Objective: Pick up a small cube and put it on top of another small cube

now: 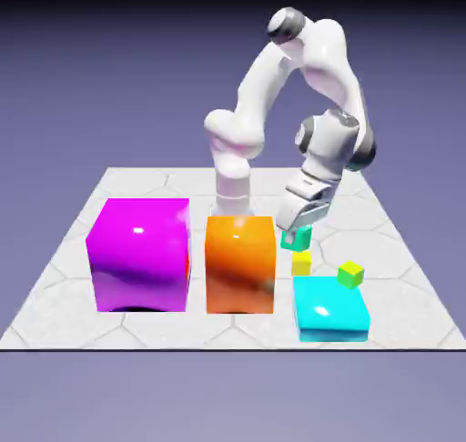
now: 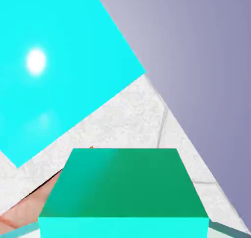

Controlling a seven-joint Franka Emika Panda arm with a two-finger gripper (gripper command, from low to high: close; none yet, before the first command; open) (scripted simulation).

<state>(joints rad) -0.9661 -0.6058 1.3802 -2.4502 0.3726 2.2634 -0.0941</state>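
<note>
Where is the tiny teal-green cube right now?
In the exterior view the teal-green cube is held in the gripper, right of the orange block and just above the tiny yellow cube.

Pale grey counter (image 1: 82, 240), hexagon-seamed, marbled. Plain blue-violet backdrop (image 1: 91, 85), darker toward the top. Glossy highlights from overhead light.
</note>
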